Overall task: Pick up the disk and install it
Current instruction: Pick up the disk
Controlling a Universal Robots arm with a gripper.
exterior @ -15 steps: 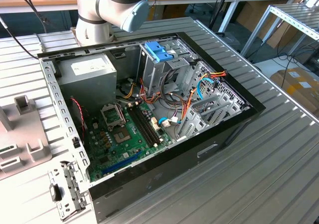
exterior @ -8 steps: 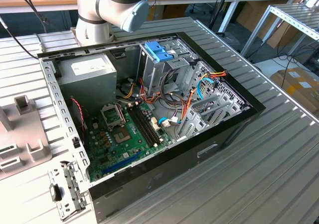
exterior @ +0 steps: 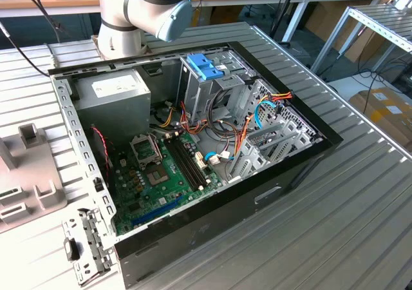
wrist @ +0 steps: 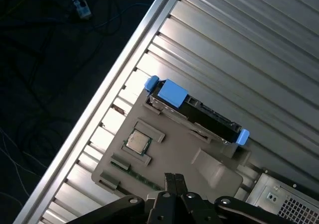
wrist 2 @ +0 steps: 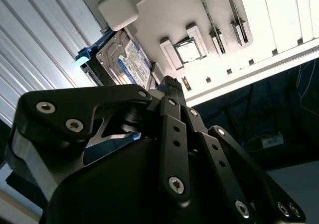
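The disk lies in a slot at one end of a grey fixture plate on the ribbed metal table. It has a dark body and bright blue rails with a tab at each end. In the second wrist view the disk shows its silver top and blue label. My gripper hangs above the fixture plate, some way off the disk. Its black fingertips are pressed together and hold nothing. The gripper looks the same in the second wrist view.
A processor chip sits in a pocket of the fixture. The open computer case holds a motherboard, a power supply and a grey drive cage with a light blue bracket. The table edge drops to a dark floor with cables.
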